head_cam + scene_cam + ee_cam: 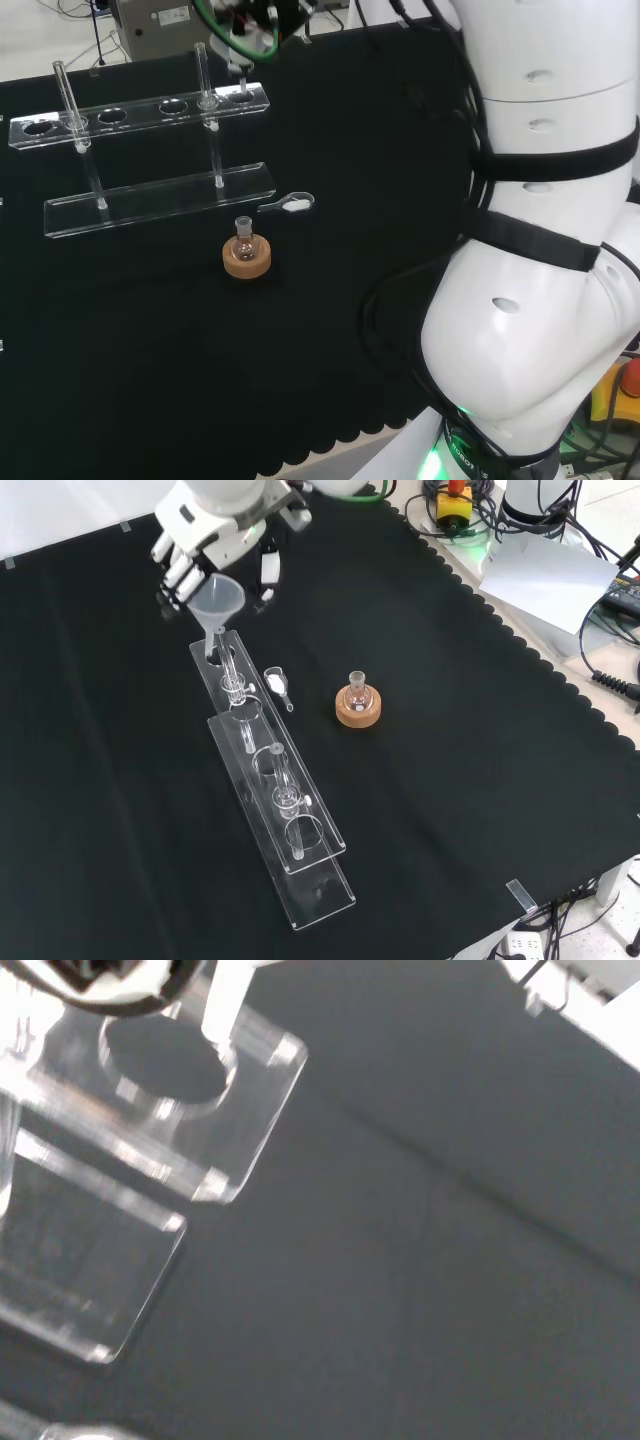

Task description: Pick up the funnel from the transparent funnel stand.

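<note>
In the head view the transparent funnel stand (pixel 140 112) lies across the far part of the cloth, its upper shelf pierced with a row of round holes and carried on clear posts above a lower plate. Nearer than the stand sits a small flask on a cork ring (pixel 246 256), and between that and the stand lies a little white scoop (pixel 290 205). The hand (pixel 245 22) is above the stand's right end, mostly dark and partly cut off, so its fingers cannot be read there.

In the front view the stand (pixel 300 845) runs away up the cloth, and the funnel (pixel 217 602) is at its far end. The cone sits well above the shelf while the stem tip is at or just above the end hole, which suggests it is being lifted out rather than resting. The hand (pixel 215 525) comes in from above, its fingers curled close round the far side of the cone, apparently gripping the rim so the stem hangs straight. The scoop (pixel 277 683) and cork ring (pixel 357 708) lie to the stand's right, well out of the way.

In the wrist view the stand's end hole (pixel 165 1060) shows close up, with a white stem-like shape, probably the funnel (pixel 222 1000), rising beside it.
</note>
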Action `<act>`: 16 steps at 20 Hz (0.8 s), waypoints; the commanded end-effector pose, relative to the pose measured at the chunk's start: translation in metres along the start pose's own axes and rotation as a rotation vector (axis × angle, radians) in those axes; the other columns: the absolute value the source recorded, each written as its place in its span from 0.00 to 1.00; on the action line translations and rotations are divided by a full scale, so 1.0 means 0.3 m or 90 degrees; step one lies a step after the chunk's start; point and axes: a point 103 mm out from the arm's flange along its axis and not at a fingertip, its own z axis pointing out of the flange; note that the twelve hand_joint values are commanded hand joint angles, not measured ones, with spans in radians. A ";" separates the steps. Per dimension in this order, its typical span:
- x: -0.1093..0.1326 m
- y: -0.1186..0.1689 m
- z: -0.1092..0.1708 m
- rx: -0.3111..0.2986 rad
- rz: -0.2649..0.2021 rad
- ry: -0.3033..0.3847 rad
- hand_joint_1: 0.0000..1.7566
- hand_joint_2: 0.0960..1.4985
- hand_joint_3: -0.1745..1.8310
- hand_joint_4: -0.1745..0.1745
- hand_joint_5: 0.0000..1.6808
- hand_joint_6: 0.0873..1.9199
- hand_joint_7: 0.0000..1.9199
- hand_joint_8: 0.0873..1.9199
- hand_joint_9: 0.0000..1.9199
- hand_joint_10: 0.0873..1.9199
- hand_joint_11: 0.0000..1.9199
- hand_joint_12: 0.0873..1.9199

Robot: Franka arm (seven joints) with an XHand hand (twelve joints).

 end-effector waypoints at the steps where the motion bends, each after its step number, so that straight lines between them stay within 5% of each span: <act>1: -0.053 -0.101 -0.123 -0.024 0.032 -0.012 0.49 0.40 0.43 0.56 0.43 0.08 0.32 0.25 0.52 0.18 0.32 0.65; 16: 0.073 -0.426 -0.068 0.005 0.053 0.013 0.49 0.40 0.44 0.56 0.38 0.21 0.32 0.26 0.53 0.16 0.31 0.65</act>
